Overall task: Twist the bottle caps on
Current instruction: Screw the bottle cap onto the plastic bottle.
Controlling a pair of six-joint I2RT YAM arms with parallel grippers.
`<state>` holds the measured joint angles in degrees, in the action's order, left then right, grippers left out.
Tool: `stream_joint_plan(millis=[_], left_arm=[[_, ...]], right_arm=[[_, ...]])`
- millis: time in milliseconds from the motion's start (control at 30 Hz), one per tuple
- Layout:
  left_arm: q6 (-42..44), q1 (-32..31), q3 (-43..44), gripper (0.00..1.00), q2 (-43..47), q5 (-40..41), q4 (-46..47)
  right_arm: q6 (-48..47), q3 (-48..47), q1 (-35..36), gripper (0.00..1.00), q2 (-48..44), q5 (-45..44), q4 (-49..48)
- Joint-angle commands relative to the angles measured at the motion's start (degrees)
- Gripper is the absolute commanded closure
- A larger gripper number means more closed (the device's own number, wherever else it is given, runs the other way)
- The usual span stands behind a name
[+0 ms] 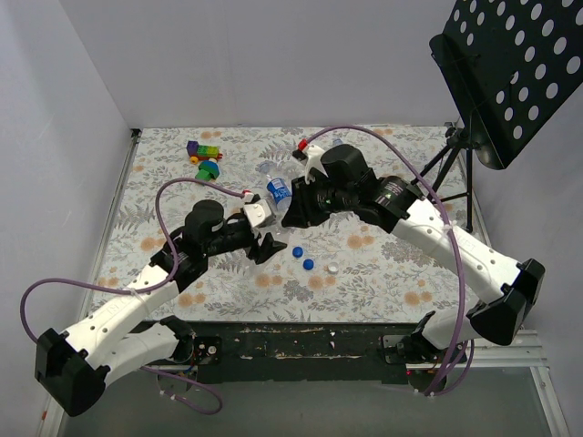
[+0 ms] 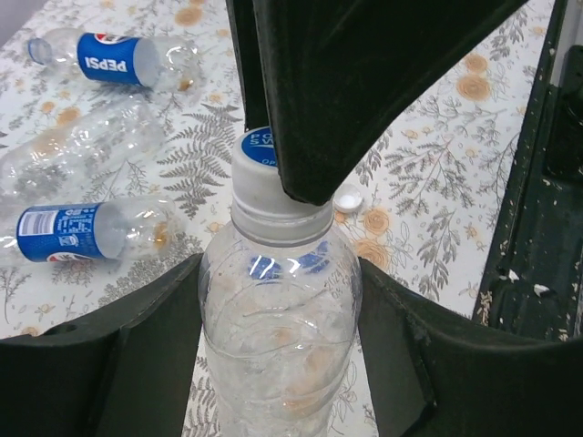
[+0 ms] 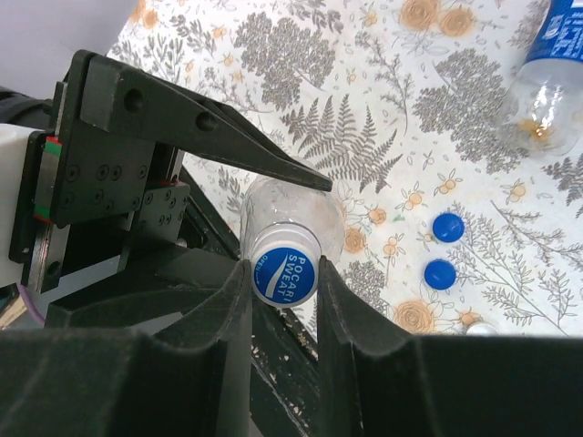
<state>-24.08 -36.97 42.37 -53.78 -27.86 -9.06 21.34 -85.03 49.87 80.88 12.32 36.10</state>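
While held — 1 bottle under cap

A floral-patterned surface carries the black-and-white left arm and the black-and-white right arm, both reaching inward. The left end effector and right end effector sit just beside each other; a clear plastic bottle is held between them. Just behind them lies a clear plastic bottle with a blue label. A small round blue cap, a second blue cap and a small white cap lie near each other on the surface, nearer the bases. Multicoloured toy blocks sit far left. A black perforated music stand rises at the far right.
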Motion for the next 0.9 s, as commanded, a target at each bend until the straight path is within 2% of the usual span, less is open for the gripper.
stream_joint_plan(millis=[0, 67, 167, 333, 467, 667, 867], left_arm=[[-1.94, -0.03, 0.26, 1.0, 2.54, 3.96, 5.98], [-3.16, -0.03, 0.0, 0.98, 2.45, 2.2, 7.03], [-6.24, 0.06, -1.23, 0.94, 2.19, 0.88, 11.23], [-9.92, 0.06, -3.25, 1.0, 2.89, -1.33, 15.81], [-16.08, -0.03, -5.89, 1.0, 3.33, 4.47, 21.53], [-18.11, -1.17, -5.1, 1.0, 2.71, 9.64, 21.28], [-11.37, -3.62, -3.44, 1.0, 2.28, 21.49, 18.64]], right_arm=[[0.99, -4.34, -0.47, 0.94, -1.25, -5.27, -1.04], [0.11, -5.49, -0.73, 0.99, -1.34, -7.12, 0.72], [-0.69, -6.11, -1.61, 0.99, -0.99, -7.31, 2.75], [-1.83, -5.84, -2.14, 0.99, -0.46, -8.01, 4.33], [-2.71, -6.72, -2.58, 0.99, 0.24, -8.71, 5.65], [-4.2, -11.46, -2.58, 0.99, 4.45, -7.22, 10.74], [-3.51, -17.79, -2.49, 0.99, 8.94, -6.43, 15.93]])
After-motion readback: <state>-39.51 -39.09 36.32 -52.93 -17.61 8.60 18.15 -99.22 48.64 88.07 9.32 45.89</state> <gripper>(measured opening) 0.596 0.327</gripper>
